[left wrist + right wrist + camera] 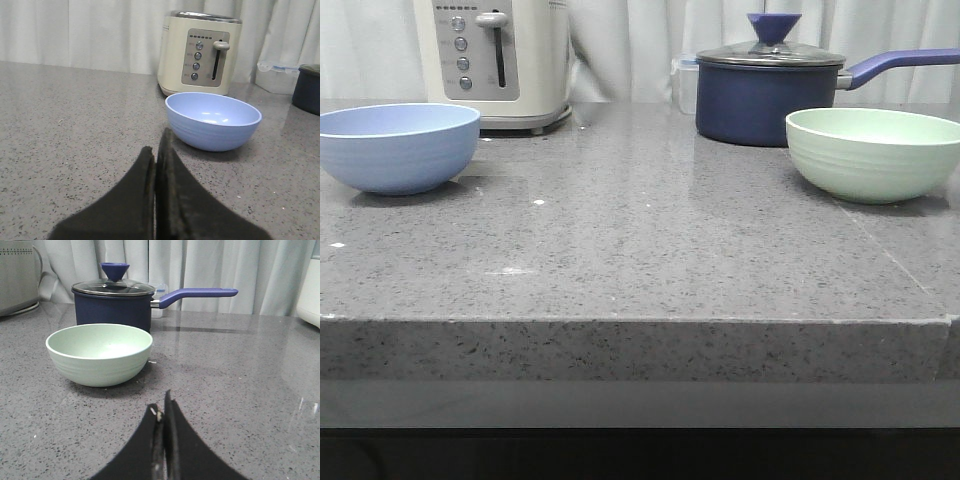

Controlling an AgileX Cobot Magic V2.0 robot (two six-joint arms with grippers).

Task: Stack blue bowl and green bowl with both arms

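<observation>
Front view: the grey speckled bench (640, 260) fills the middle of the frame. The blue bowl (397, 147) stands upright at the left edge, partly cut off by the frame, with a cream toaster (500, 60) just behind it at upper left. The green bowl (873, 153) stands upright at the right edge, well apart from the blue bowl. A dark navy saucepan (760, 95) with a glass lid and a blue handle sits close behind the green bowl at upper right, and a clear container (684, 82) shows just left of the pan. Pale curtains (640, 40) close the background. Neither arm appears in this view.

Left wrist view: the left hand (156, 155) is clenched, its two black fingers pressed together and grasping nothing. It hangs over bare bench, short of the blue bowl (213, 121), which is empty and apart from the fingers.

Right wrist view: the right hand (162, 407) is likewise clenched with its fingers closed and empty. The green bowl (99, 354) lies beyond it, empty and untouched, in front of the saucepan (112, 302).
</observation>
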